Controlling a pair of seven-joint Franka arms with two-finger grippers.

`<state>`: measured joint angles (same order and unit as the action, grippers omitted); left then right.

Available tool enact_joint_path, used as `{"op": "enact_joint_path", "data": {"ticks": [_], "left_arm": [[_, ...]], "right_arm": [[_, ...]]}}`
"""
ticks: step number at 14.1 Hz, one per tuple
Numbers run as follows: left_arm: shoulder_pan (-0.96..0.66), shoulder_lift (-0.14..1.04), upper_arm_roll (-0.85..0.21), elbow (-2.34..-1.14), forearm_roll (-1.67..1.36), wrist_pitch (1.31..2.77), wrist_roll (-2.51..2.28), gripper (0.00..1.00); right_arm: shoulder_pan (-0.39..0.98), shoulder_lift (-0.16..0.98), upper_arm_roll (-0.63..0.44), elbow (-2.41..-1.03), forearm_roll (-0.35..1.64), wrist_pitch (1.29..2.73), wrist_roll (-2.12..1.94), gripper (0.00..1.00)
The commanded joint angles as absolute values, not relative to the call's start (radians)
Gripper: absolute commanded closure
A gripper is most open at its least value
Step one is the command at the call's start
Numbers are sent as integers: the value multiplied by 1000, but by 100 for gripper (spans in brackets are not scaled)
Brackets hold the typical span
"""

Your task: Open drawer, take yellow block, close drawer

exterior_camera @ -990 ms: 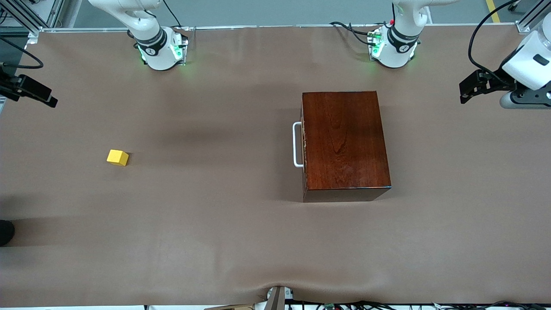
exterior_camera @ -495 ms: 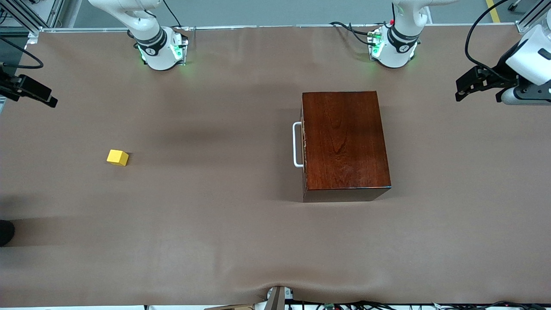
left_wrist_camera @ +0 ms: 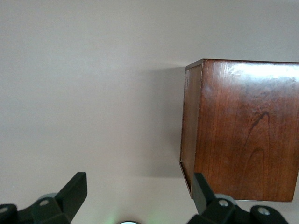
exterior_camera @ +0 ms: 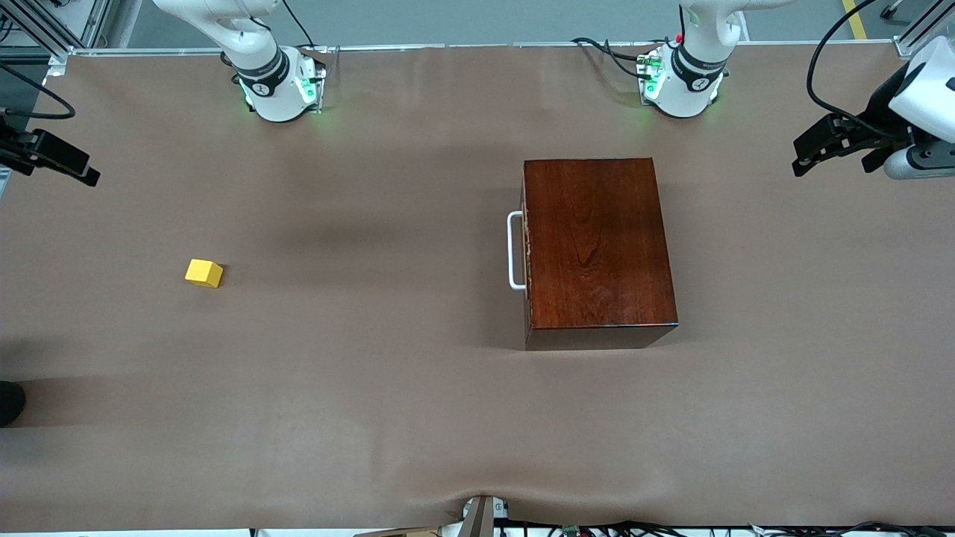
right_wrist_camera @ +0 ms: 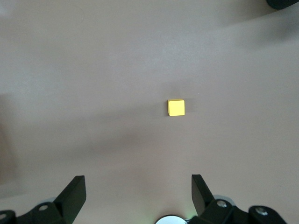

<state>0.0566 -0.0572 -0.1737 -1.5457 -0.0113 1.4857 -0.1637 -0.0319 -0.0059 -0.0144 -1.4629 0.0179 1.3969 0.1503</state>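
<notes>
The drawer [exterior_camera: 527, 250] sits shut in the dark reddish-brown wooden box [exterior_camera: 599, 246], its white bar handle [exterior_camera: 513, 250] facing the right arm's end of the desk [exterior_camera: 388, 388]. The yellow block [exterior_camera: 204, 273] lies alone, well apart, with bare brown desk between. Left pincer [exterior_camera: 819, 149] and right pincer [exterior_camera: 56, 160] hang wide at opposite desk ends, empty. No writing is readable.

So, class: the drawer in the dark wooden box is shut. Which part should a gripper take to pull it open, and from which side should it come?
Grip the white U-shaped handle. It is the only part of the drawer standing proud of the wooden box, and there is a gap under its bar. Come from the right arm's end of the table, which the handle faces, jaws closing across the bar.
</notes>
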Motion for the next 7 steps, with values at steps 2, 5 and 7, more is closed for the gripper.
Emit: {"op": "enact_joint_path", "data": {"ticks": [2,5,7], "left_arm": [[74,-61,-187,-1537,-14,1471,-126,0],[74,-60,-186,-1537,3,1470,-86,0],[74,-60,-186,-1539,3,1467,-86,0]], "right_arm": [[-46,-15,-3,-1471,17,1396,152,0],[-48,-15,-3,-1471,17,1396,152,0],[-45,-15,-3,-1471,17,1399,152,0]]}}
